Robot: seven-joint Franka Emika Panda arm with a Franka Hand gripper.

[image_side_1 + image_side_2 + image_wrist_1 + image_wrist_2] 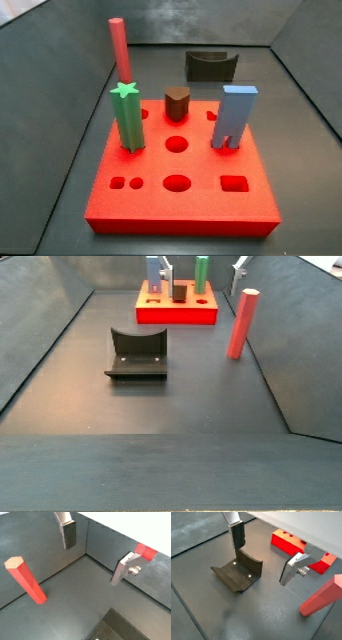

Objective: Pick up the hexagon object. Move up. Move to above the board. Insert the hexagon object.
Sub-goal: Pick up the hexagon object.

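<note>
The hexagon object [242, 321], a tall salmon-red rod, stands upright on the dark floor next to the side wall, apart from the board. It shows in both wrist views [27, 579] [321, 597] and at the back left in a side view [118, 50]. The board [174, 205] is a bright red slab with shaped holes, also seen in a side view [174, 316] and a wrist view [288, 542]. My gripper [93, 554] hangs above the floor, open and empty, with the rod off to one side of it. It also shows in a wrist view [264, 554].
On the board stand a green star-topped post [128, 120], a short dark brown peg [175, 103] and a grey-blue post [234, 115]. The fixture [138, 353] stands on the floor in front of the board, below one finger [237, 537]. Dark walls enclose the floor.
</note>
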